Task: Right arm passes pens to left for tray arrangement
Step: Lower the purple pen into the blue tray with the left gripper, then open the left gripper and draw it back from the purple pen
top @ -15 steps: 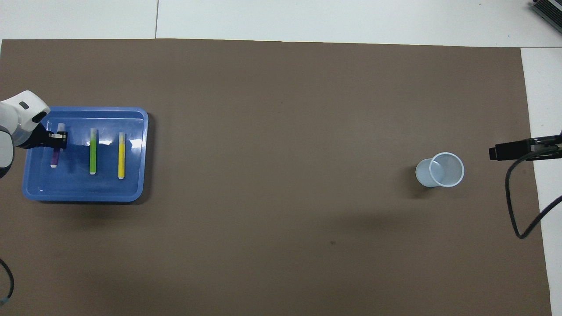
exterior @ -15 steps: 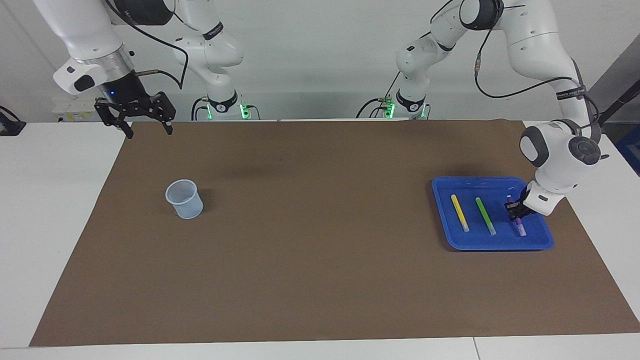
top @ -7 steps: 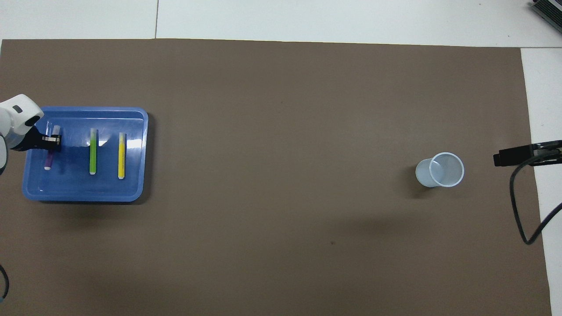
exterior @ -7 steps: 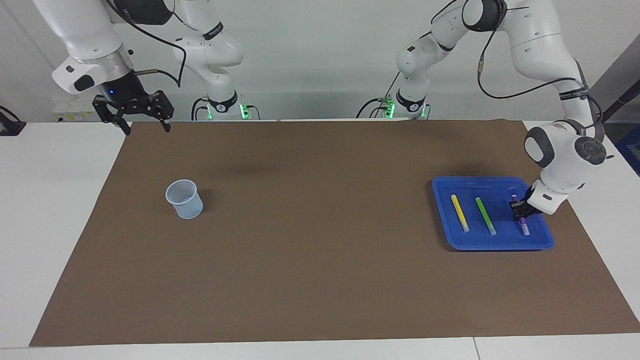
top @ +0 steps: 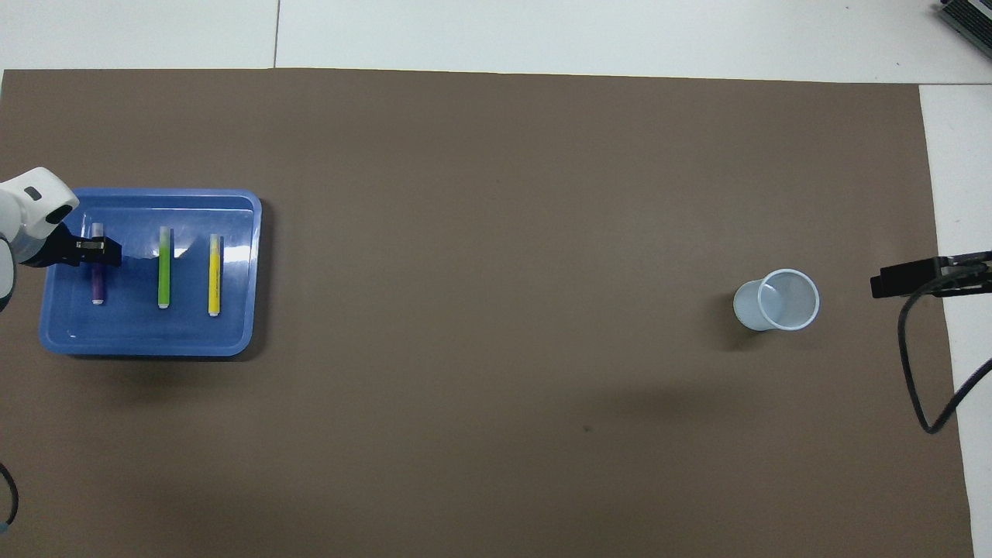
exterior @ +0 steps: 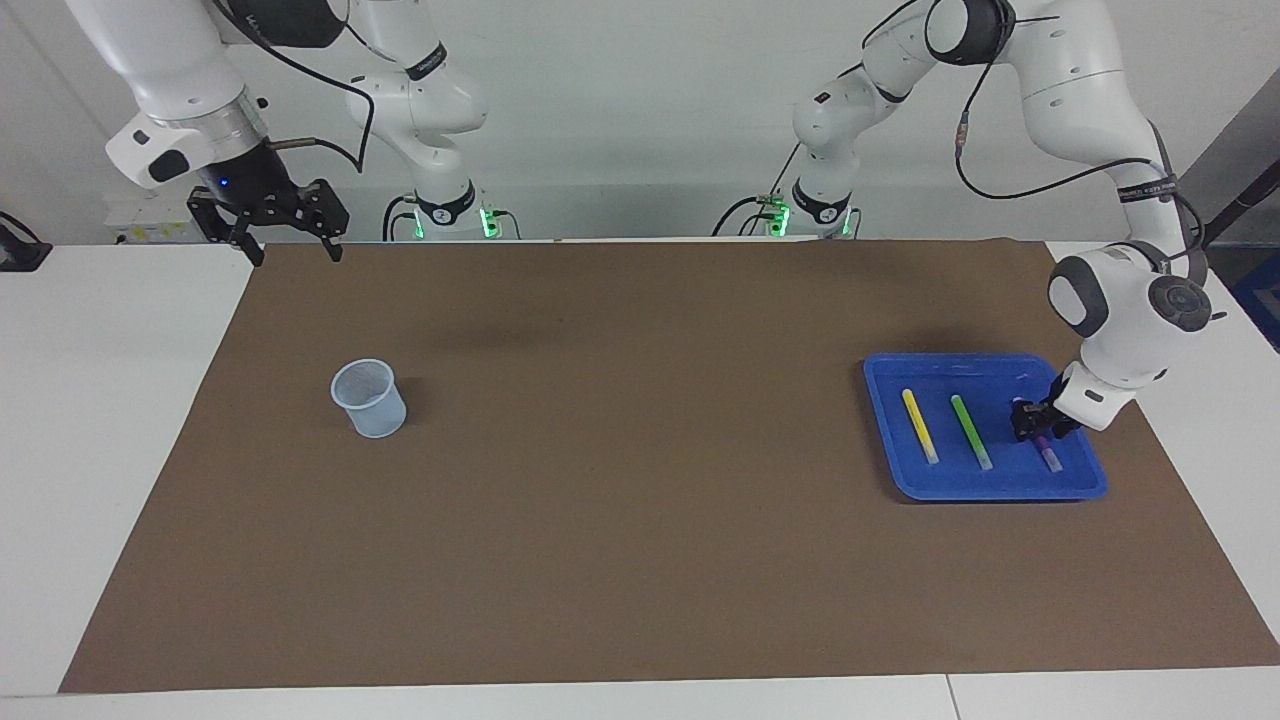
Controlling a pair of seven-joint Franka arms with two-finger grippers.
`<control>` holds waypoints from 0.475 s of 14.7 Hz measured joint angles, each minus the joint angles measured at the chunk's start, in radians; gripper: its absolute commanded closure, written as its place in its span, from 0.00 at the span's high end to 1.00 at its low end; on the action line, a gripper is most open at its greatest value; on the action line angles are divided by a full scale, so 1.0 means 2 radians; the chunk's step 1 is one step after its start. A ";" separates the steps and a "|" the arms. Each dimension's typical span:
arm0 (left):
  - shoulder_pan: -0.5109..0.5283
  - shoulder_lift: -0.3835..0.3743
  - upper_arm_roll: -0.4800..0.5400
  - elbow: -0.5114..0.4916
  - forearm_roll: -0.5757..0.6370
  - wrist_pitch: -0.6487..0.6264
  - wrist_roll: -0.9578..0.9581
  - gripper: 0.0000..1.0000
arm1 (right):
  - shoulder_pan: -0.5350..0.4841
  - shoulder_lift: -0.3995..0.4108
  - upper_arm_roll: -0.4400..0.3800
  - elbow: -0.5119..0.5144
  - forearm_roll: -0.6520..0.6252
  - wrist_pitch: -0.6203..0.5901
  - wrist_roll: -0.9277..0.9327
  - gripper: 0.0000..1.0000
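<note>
The left gripper (exterior: 1032, 424) sits low in the blue tray (exterior: 985, 487), straddling the purple pen (exterior: 1046, 455), whose long axis runs crosswise under it; its jaws have let go. The right gripper (exterior: 290, 243), spread empty, waits well apart.

The left arm (exterior: 1075, 110) comes down from its base in a high arch, elbow bent, forearm dropping to a wrist with dark grey joint covers. Its wrist angles inward and downward, so the narrow black left gripper (exterior: 1030, 425) sits low. Its jaws are parted.

The right arm (exterior: 165, 60) waits, raised near its own end of the worktop, silver wrist ring showing, a black cable looping off it. The right gripper (exterior: 290, 250) points down with a small blue light lit, its jaws spread wide and holding nothing.
</note>
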 measured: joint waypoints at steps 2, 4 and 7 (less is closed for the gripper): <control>0.000 0.000 -0.003 0.005 -0.005 -0.012 -0.001 1.00 | 0.000 0.000 0.000 0.000 0.000 -0.008 0.001 1.00; 0.000 -0.003 -0.004 0.015 -0.017 -0.031 -0.001 1.00 | 0.000 0.000 0.000 0.001 0.000 -0.010 0.001 1.00; -0.001 -0.028 -0.006 0.025 -0.029 -0.080 -0.001 1.00 | 0.000 0.000 0.000 0.001 0.000 -0.012 0.001 1.00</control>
